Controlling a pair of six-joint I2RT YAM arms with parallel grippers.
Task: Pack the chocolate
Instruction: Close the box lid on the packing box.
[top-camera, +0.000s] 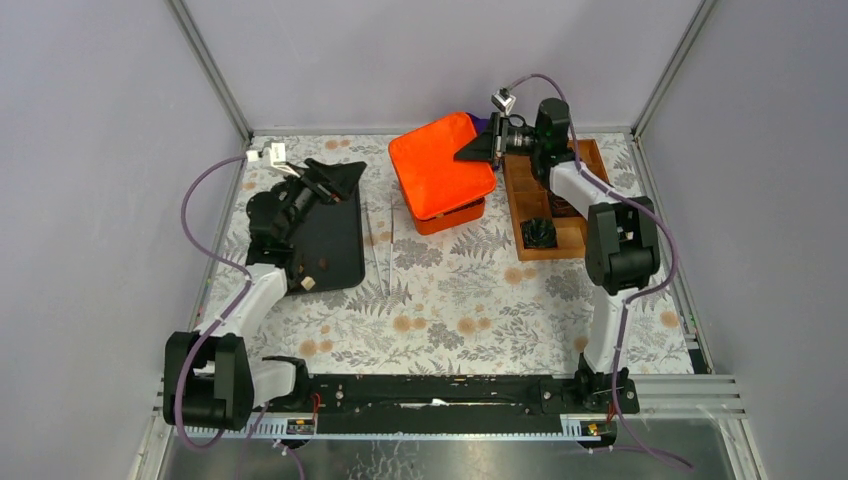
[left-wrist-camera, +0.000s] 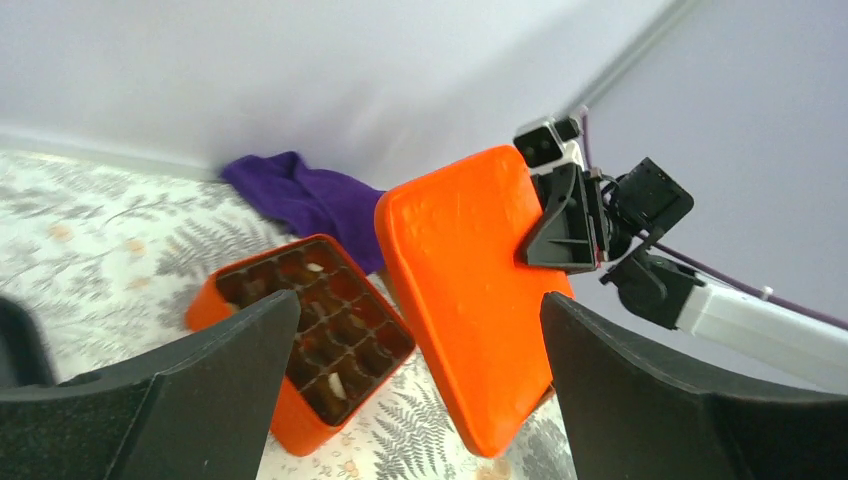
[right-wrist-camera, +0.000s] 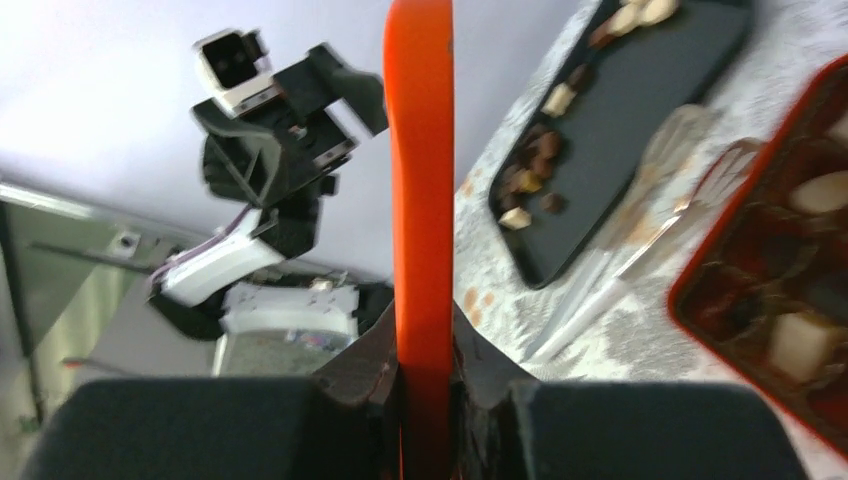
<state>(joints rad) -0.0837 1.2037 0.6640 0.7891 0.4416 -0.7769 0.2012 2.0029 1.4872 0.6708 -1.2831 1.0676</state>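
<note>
Top external view: at the left, the left gripper hangs above the far end of a black tray, with its jaws spread wide and holding nothing. Small chocolate pieces lie on this tray, and a few sit in the cells of the orange box in the middle. Further right, the right gripper pinches the orange lid by its edge, tilted over the box, next to a wooden tray.

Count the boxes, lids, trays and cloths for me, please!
orange box: 1
orange lid: 1
trays: 2 (black tray, wooden tray)
purple cloth: 1
Total: 5
</note>
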